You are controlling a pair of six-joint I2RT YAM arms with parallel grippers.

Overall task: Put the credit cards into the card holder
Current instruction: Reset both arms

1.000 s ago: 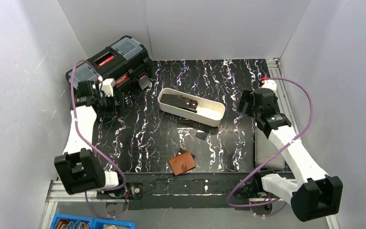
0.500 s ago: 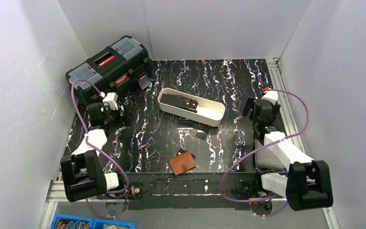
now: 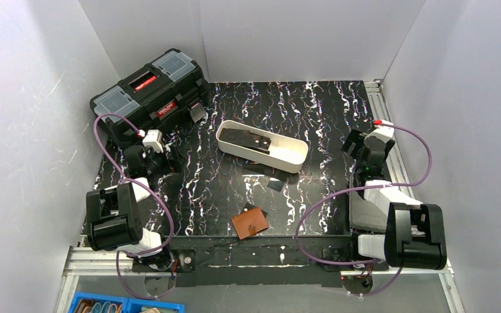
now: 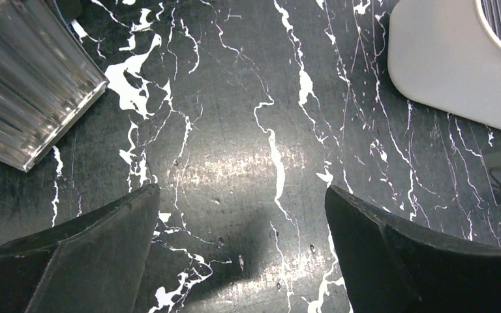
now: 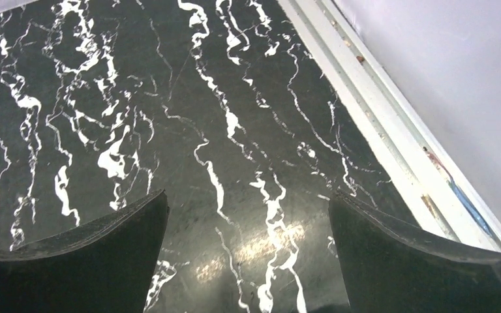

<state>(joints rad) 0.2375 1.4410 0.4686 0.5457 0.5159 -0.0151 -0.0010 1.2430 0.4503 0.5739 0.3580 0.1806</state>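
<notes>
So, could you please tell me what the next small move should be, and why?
Probably reach the right gripper toward the loose credit cards lying on the table just in front of the white tray. Its fingers are open and empty over bare table, and the card holder lies folded near the front edge.

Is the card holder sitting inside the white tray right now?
No, the card holder lies on the dark table near the front edge, apart from the white tray.

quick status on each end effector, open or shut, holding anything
left end effector: open, holding nothing
right end effector: open, holding nothing
</notes>
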